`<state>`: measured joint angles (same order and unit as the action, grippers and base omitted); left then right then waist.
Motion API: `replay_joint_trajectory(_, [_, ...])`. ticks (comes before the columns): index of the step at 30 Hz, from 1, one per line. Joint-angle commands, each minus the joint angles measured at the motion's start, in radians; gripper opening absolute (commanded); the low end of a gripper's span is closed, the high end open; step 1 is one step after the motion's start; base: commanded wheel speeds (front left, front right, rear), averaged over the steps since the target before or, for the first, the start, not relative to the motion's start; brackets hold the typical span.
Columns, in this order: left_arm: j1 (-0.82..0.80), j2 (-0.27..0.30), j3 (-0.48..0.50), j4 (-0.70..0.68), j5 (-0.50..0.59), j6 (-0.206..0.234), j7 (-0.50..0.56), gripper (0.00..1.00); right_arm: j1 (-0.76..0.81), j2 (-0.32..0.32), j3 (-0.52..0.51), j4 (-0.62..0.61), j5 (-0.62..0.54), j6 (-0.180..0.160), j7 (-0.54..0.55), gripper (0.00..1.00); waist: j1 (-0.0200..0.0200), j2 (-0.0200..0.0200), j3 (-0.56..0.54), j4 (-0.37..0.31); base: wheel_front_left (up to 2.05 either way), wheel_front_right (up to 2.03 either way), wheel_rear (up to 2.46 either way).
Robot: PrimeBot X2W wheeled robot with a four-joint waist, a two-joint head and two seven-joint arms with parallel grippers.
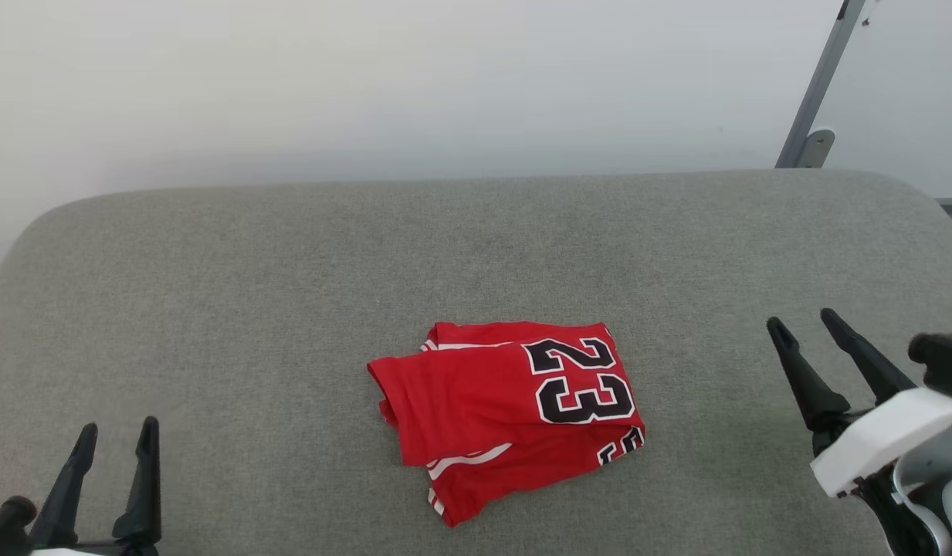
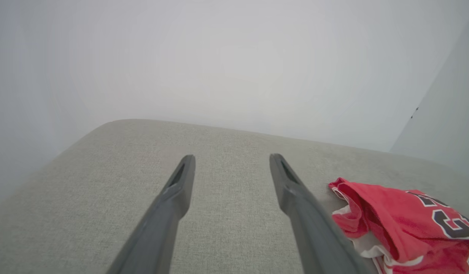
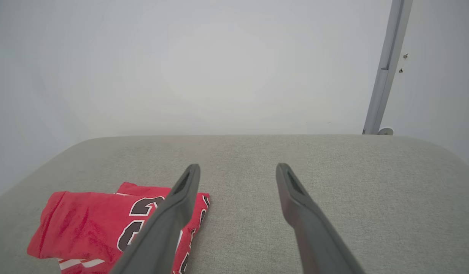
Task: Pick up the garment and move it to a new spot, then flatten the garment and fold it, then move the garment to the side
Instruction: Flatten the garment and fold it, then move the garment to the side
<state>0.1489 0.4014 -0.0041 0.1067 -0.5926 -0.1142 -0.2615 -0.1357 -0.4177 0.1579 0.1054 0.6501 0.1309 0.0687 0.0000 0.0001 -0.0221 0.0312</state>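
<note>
The garment [image 1: 514, 413] is a red jersey with a black, white-outlined "23" and red-white striped trim, lying folded in a loose bundle near the middle of the grey padded surface [image 1: 290, 293]. My left gripper [image 1: 116, 435] is open at the lower left, well clear of the garment. At the right, my right gripper [image 1: 805, 323] is open too, apart from the cloth with nothing between its fingers. In the left wrist view the garment [image 2: 401, 224] lies to the right of the open fingers [image 2: 173, 194]. In the right wrist view the garment [image 3: 101, 228] sits lower left, partly behind one finger [image 3: 169, 217].
A pale wall [image 1: 414, 85] rises behind the padded surface. A grey metal post [image 1: 819, 85] with a round foot stands at the back right corner. The surface's rounded edges show at the far left and far right.
</note>
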Motion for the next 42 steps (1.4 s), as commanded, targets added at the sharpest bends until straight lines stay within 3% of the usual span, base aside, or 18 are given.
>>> replay_joint_trajectory(1, [0.010, -0.008, 0.011, -0.010, 0.022, 0.002, -0.004, 1.00, 0.009, -0.005, 0.002, 0.012, -0.005, 0.000, -0.030, 1.00, 0.0000, -0.0001, -0.005, -0.002, 0.00, 0.00, 0.00])
replay_joint_trajectory(6, [0.027, -0.023, 0.035, -0.015, 0.083, -0.008, -0.004, 1.00, 0.033, -0.006, 0.022, 0.063, 0.000, 0.000, -0.142, 1.00, 0.0000, -0.0001, -0.017, -0.001, 0.00, 0.00, 0.00])
replay_joint_trajectory(16, [0.038, -0.054, 0.067, 0.005, 0.105, -0.016, -0.004, 1.00, 0.062, -0.029, 0.044, 0.137, -0.006, 0.000, -0.289, 1.00, 0.0000, -0.0001, -0.033, 0.011, 0.00, 0.00, 0.00])
replay_joint_trajectory(42, [-0.001, -0.059, 0.021, -0.003, 0.065, -0.018, -0.004, 1.00, 0.120, 0.042, 0.015, 0.147, -0.019, 0.000, -0.334, 1.00, 0.0000, -0.0001, -0.018, 0.044, 0.00, 0.00, 0.00])
